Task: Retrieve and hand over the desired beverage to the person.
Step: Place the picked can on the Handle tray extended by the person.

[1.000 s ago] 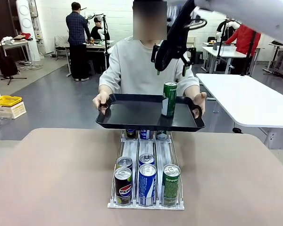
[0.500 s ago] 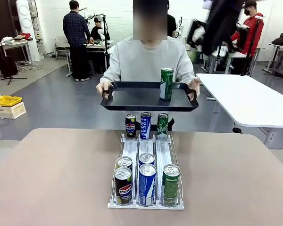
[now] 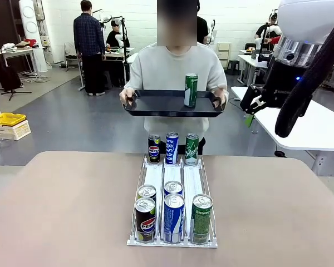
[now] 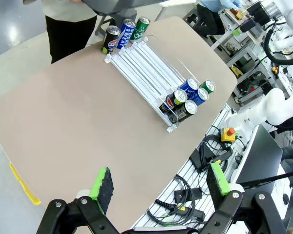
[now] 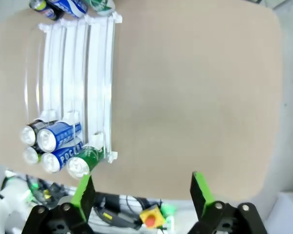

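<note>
Judging the green can (image 3: pixel 191 90) on the tray (image 3: pixel 156 105) held by the person (image 3: pixel 175 69) stiff, light and slick, we favour gripping its middle, while our left claw (image 4: pixel 159 183) and right claw (image 5: pixel 142 192) gape wide, empty.

Far end of the white wire rack (image 3: pixel 155 177), front view: slim black can (image 3: pixel 154 148) reads "pepsi"; slim blue can (image 3: pixel 172 148) reads "POCARI SWEAT"; slim green can (image 3: pixel 192 148) reads "Chil", the rest unclear to me. My right wrist view: "POCARI" on a near blue can (image 5: pixel 58 136). Tall green can (image 3: pixel 191 90) on the black plastic tray (image 3: pixel 156 103): print too small for me
</note>
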